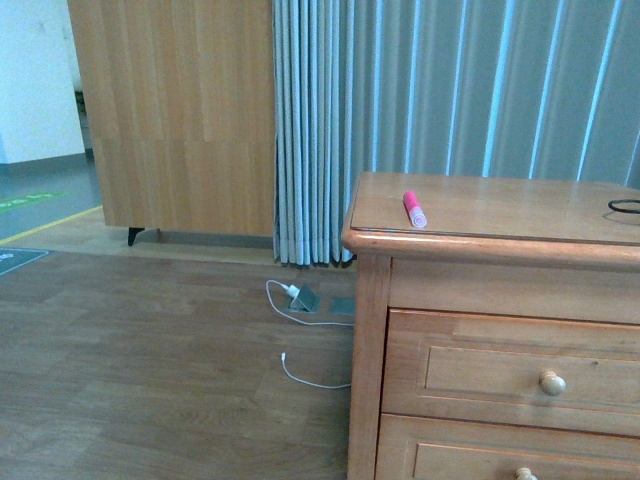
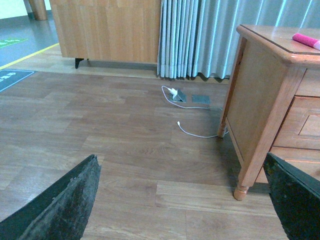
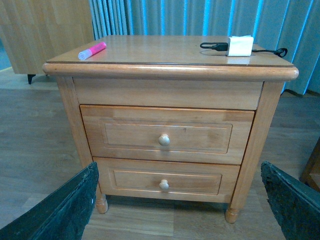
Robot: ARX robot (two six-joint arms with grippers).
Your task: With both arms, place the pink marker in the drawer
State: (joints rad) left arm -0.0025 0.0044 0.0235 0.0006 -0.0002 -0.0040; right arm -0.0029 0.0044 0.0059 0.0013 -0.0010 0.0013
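The pink marker (image 1: pixel 414 209) lies on top of the wooden nightstand near its left front corner, also seen as the pink marker (image 3: pixel 92 50) and the pink marker (image 2: pixel 306 40). The upper drawer (image 3: pixel 167 134) is shut, its cream knob (image 3: pixel 164 140) centred; in the front view the same drawer (image 1: pixel 500 370) shows its knob (image 1: pixel 552 382). My left gripper (image 2: pixel 182 200) hangs open over the floor, left of the nightstand. My right gripper (image 3: pixel 180 200) is open, facing the drawers from a distance. Neither arm shows in the front view.
A lower drawer (image 3: pixel 166 182) is shut too. A white charger block (image 3: pixel 240 45) with a black cable sits on the nightstand top at the back right. A white cable and plug (image 1: pixel 297 296) lie on the floor by the curtain (image 1: pixel 450 90). A wooden cabinet (image 1: pixel 170 110) stands behind.
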